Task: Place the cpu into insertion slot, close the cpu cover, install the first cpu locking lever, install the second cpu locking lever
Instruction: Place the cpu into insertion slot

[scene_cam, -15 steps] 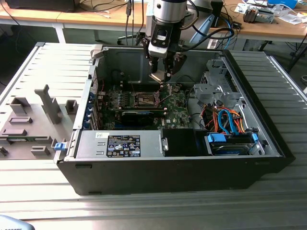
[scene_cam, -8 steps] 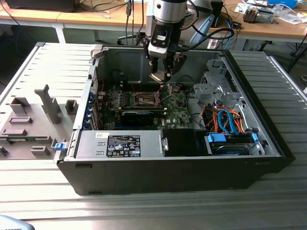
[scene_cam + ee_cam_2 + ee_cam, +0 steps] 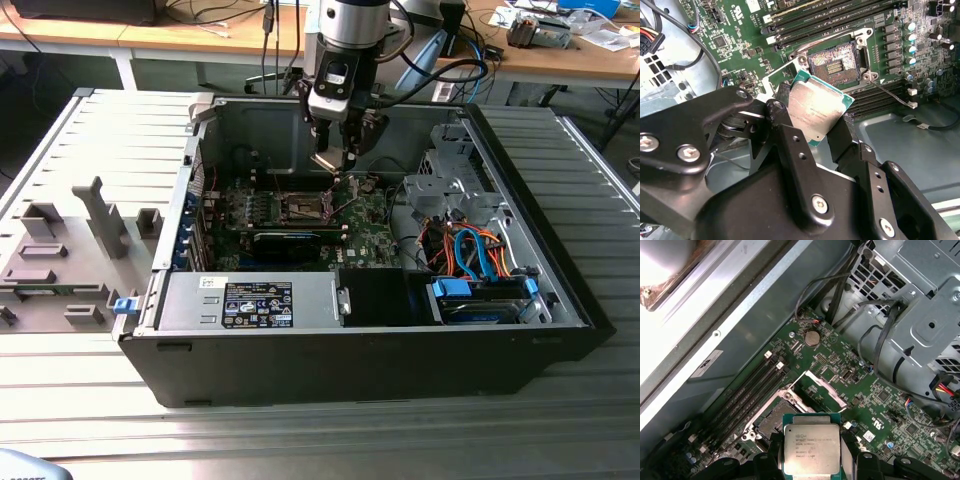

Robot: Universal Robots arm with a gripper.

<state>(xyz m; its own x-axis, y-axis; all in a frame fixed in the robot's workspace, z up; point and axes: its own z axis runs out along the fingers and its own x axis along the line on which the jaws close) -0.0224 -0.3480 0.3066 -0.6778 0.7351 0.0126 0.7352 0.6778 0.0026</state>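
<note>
Pincer point(image 3: 812, 127) is clamped on the cpu point(image 3: 817, 107), with fingers point(image 3: 785, 125) on two opposite edges. In both wrist views the metal lid side faces the camera. The cpu hangs tilted in the air above the green board point(image 3: 875, 405), near the slot point(image 3: 832, 62) but clear of it, so it's not seated. The slot is bare, dark contact field exposed, metal rim around it. The cover point(image 3: 827, 388) is swung open and stands up beside the slot on the side away from the RAM rows point(image 3: 747, 390). In the exterior view the arm reaches down into the open PC case point(image 3: 350, 370), which lies on the slatted counter point(image 3: 100, 420).
</note>
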